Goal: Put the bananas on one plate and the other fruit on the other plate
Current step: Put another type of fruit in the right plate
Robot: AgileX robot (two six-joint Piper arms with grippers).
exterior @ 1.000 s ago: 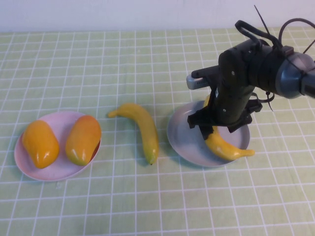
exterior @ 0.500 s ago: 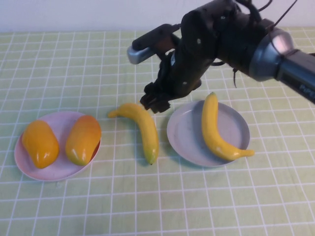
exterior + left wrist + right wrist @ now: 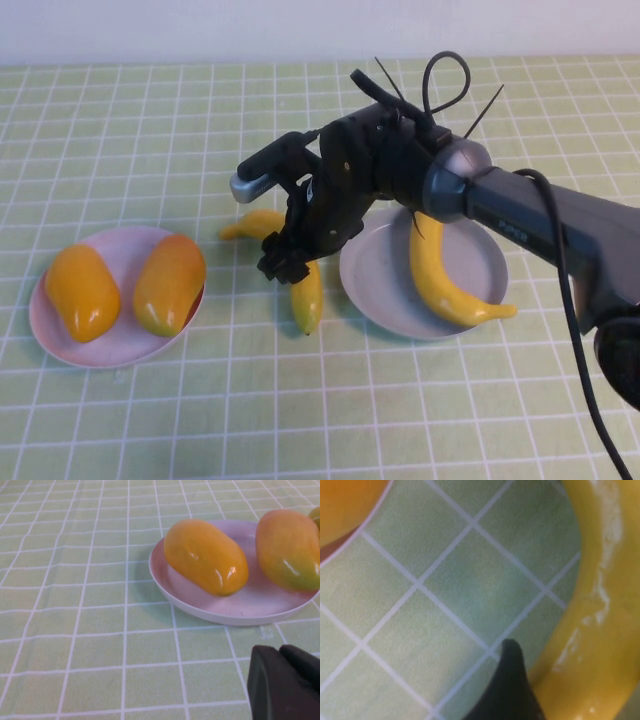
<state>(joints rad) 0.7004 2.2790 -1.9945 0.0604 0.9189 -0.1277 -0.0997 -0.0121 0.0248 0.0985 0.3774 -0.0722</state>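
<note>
One banana (image 3: 436, 270) lies on the grey-blue plate (image 3: 366, 280). The other banana (image 3: 306, 296) lies on the cloth between the plates. My right gripper (image 3: 285, 262) is low over its middle, open. In the right wrist view one black finger (image 3: 512, 680) sits right beside that banana (image 3: 600, 605); the other finger is out of view. Two mangoes (image 3: 82, 290) (image 3: 170, 283) lie on the pink plate (image 3: 112, 347). My left gripper (image 3: 285, 680) shows only in the left wrist view, shut and empty, near the pink plate (image 3: 235, 615) and its mangoes (image 3: 206, 556).
A green checked cloth (image 3: 300, 420) covers the table, with a white wall along the far edge. The right arm stretches from the right across the grey-blue plate, with black cable loops (image 3: 445, 80) above it.
My right gripper has left the banana on the grey-blue plate, swung left and come down over the banana on the cloth. The fruit and plates have not moved.
</note>
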